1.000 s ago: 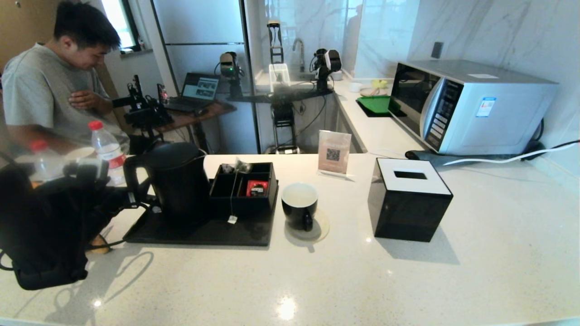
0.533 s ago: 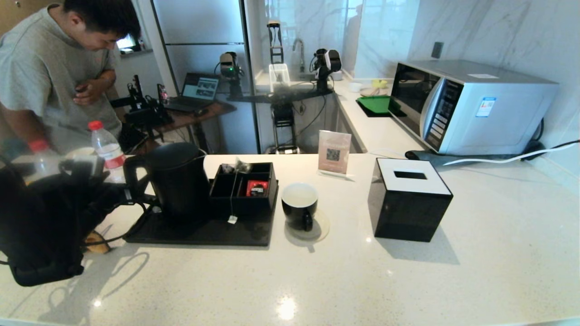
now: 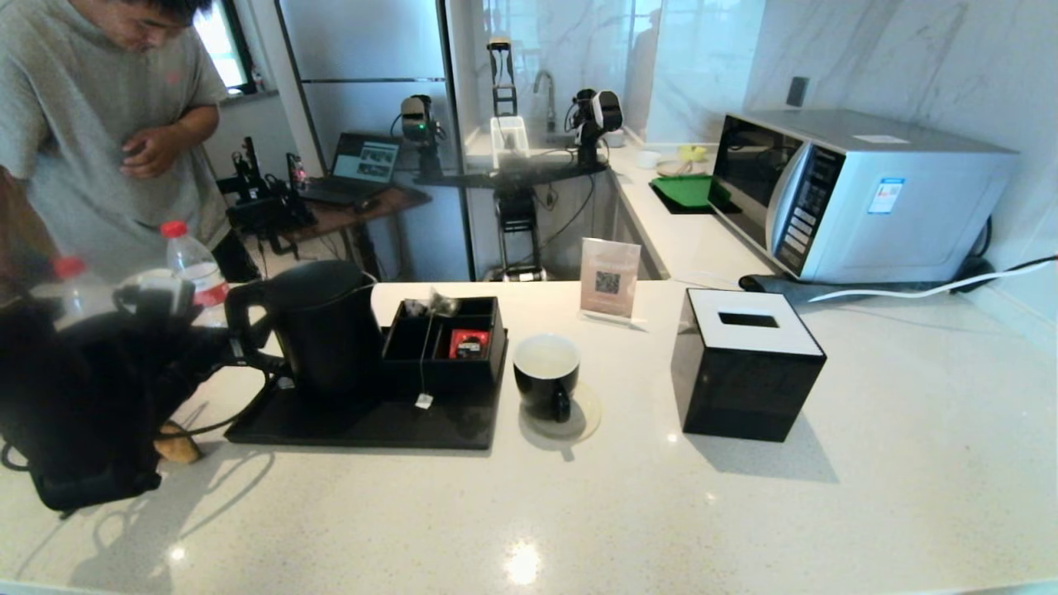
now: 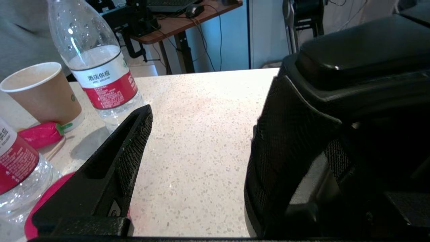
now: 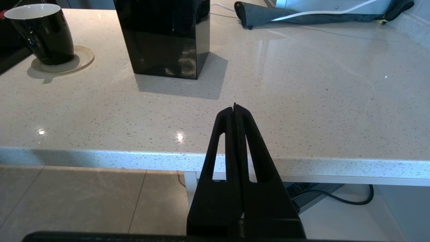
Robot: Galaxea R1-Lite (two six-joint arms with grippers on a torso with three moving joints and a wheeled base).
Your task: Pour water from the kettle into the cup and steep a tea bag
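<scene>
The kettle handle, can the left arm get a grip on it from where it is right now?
Probably yes. The left gripper is open right at the kettle, one finger apparently inside its loop handle, the other outside, with the handle between them.

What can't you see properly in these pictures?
- Water in the kettle: head view, its black walls and shut lid hide the inside.
- The kettle's loop handle: left wrist view, one finger of the open left pincer covers it, so any touch is unclear.
- The tea bag: head view, too small to show its leaves.
- The cup: head view, the angle hides its bottom.
- The right pincer, shut, shows only in the right wrist view.
</scene>
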